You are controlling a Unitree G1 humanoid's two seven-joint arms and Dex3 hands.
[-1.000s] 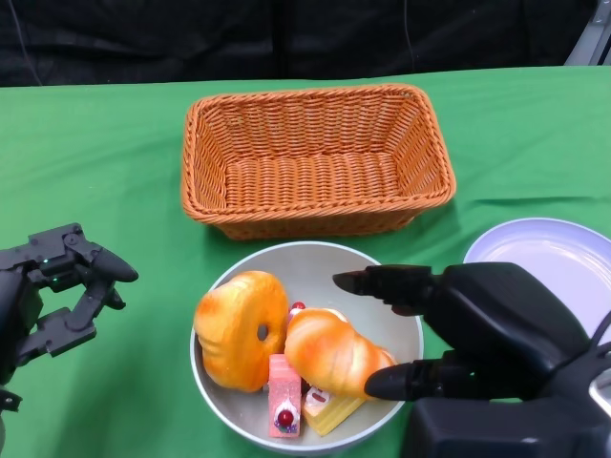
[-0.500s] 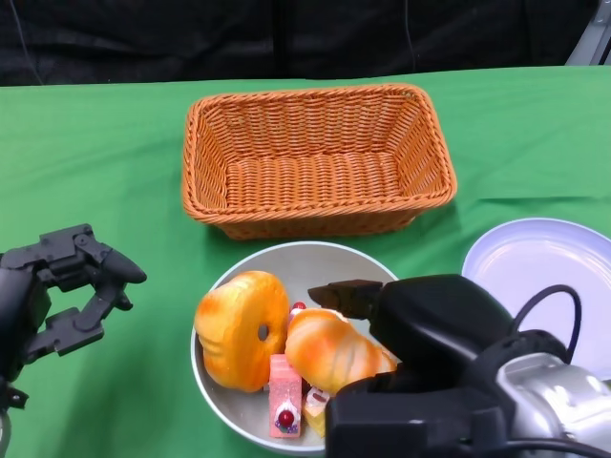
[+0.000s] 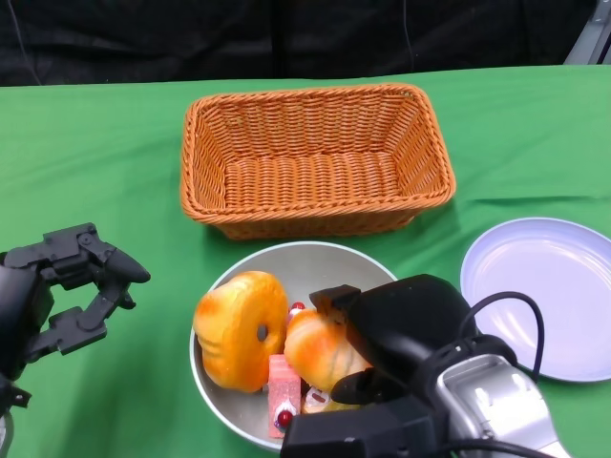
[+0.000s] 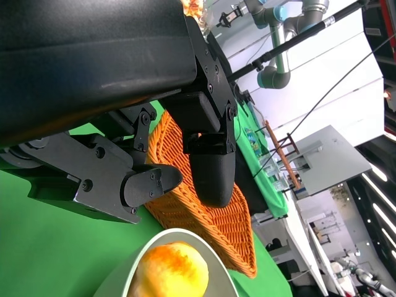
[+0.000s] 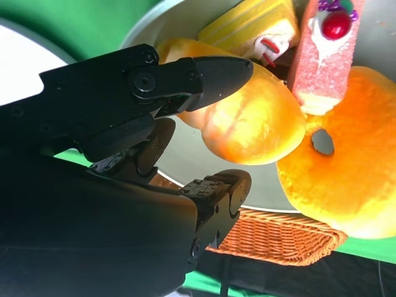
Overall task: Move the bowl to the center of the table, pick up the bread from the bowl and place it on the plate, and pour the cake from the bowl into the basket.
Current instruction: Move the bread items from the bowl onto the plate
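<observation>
The grey bowl [image 3: 320, 267] stands in front of the wicker basket [image 3: 310, 157]. It holds a ring-shaped bread [image 3: 239, 329], a long bread [image 3: 320, 348], a pink cake slice [image 3: 284, 396] and a yellow cake slice [image 5: 253, 25]. My right hand [image 3: 401, 329] reaches into the bowl from the right and covers part of the long bread. In the right wrist view its fingers [image 5: 204, 74] lie on either side of the long bread [image 5: 253, 120]: one touches it and the other stands apart by the bowl wall [image 5: 266, 185]. My left hand [image 3: 67, 296] hovers left of the bowl, fingers nearly closed and empty.
An empty lilac plate [image 3: 544, 286] lies right of the bowl, close to my right forearm. The basket is empty and sits just beyond the bowl's far rim. Green cloth covers the table [image 3: 115, 162]; its far edge meets a dark backdrop.
My right hand has moved left, deeper into the bowl, and now straddles the long bread. The left hand has barely shifted. The bowl and its contents have stayed in place.
</observation>
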